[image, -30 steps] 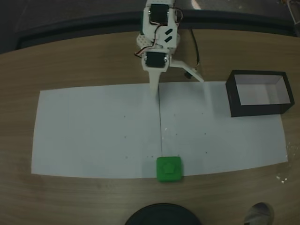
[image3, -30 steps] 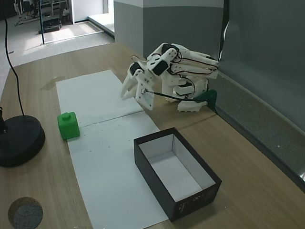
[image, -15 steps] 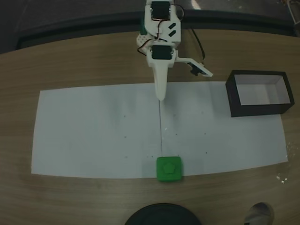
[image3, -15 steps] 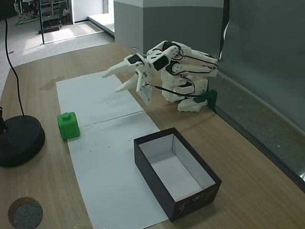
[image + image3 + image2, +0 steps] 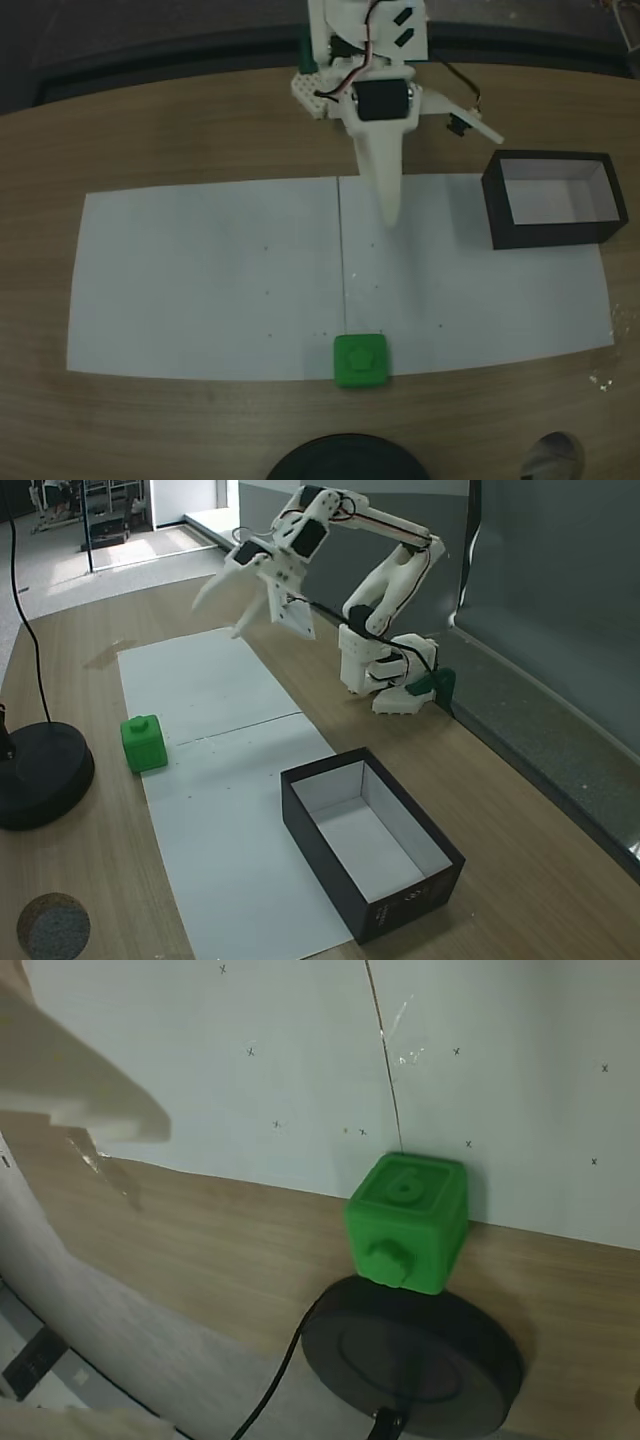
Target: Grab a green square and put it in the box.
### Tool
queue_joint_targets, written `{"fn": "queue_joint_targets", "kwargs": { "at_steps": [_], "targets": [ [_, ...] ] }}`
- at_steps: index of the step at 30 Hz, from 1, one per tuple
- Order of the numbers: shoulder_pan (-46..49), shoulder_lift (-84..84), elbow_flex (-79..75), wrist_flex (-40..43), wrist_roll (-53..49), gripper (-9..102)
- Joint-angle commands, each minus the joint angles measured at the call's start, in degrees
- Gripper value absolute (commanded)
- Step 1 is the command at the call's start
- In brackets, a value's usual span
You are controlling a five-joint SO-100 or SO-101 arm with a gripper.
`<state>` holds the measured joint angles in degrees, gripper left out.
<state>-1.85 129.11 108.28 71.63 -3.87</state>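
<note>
I'm seeing the arm unfolding from its tucked pose by the base, lifting the claw (image 5: 222, 612) high above the paper. The jaws are spreading wider. In a fixed view the claw (image 5: 392, 217) is swinging right and reaching farther toward the green square (image 5: 360, 361) below it.

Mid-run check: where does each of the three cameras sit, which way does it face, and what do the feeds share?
A fixed view: above the table, looking down on the white paper; the arm enters from the top edge with the open gripper.
Wrist view: rides the arm, facing the green square and a black round base; a white finger shows at left.
Another fixed view: off the box end, looking across at the raised arm.
All three share the green square.
</note>
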Motion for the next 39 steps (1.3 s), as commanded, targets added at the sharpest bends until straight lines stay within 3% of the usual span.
{"fn": "queue_joint_targets", "kwargs": {
  "at_steps": [1, 11, 16, 32, 39],
  "targets": [
    [0.4, -18.9, -19.5, 2.5, 0.4, 27],
    [1.5, -54.1, -52.9, 14.2, 2.8, 27],
    [2.5, -64.3, -65.9, 17.8, 4.7, 35],
    [2.5, -83.7, -80.5, 19.4, 4.7, 33],
    [2.5, -83.8, -81.0, 19.2, 4.7, 9]
  ]
}}
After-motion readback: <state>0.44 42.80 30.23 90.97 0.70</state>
